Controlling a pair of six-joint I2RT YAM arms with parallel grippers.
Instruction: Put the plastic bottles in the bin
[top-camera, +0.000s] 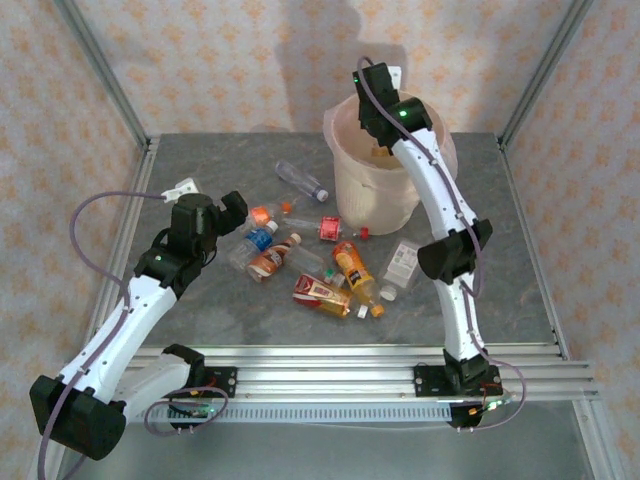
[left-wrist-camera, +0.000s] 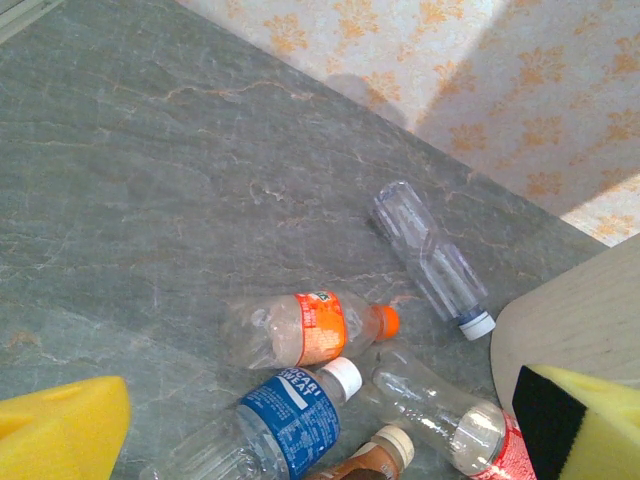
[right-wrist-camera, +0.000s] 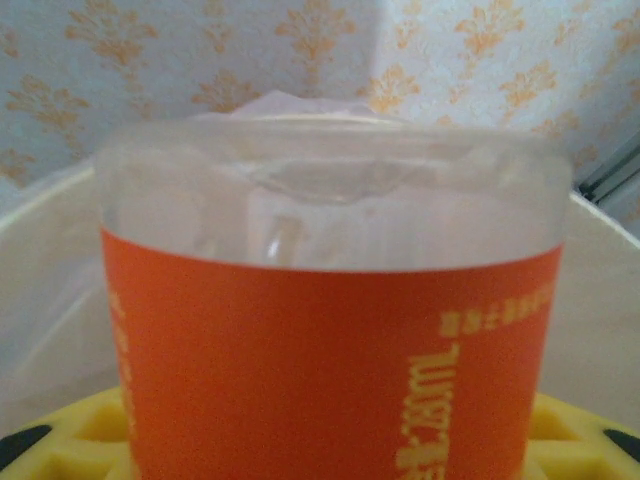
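Note:
Several plastic bottles lie on the grey table (top-camera: 500, 290) in front of the bin (top-camera: 385, 185), a round beige wastebasket with a pinkish liner. My right gripper (top-camera: 372, 110) hangs over the bin's mouth, shut on a clear bottle with an orange label (right-wrist-camera: 330, 340); the bin's rim (right-wrist-camera: 40, 250) shows behind it. My left gripper (top-camera: 232, 212) is open above the pile, its yellow fingertips (left-wrist-camera: 60, 430) wide apart. Under it lie an orange-labelled bottle (left-wrist-camera: 300, 328), a blue-labelled bottle (left-wrist-camera: 285, 420), a brown bottle (left-wrist-camera: 375, 460) and a clear red-labelled bottle (left-wrist-camera: 450, 410).
A clear unlabelled bottle (left-wrist-camera: 430, 250) lies apart towards the back wall. An orange juice bottle (top-camera: 352, 265), a red-and-yellow bottle (top-camera: 322, 295) and a flattened clear bottle (top-camera: 402, 262) lie between the arms. Metal frame posts stand at the table's corners.

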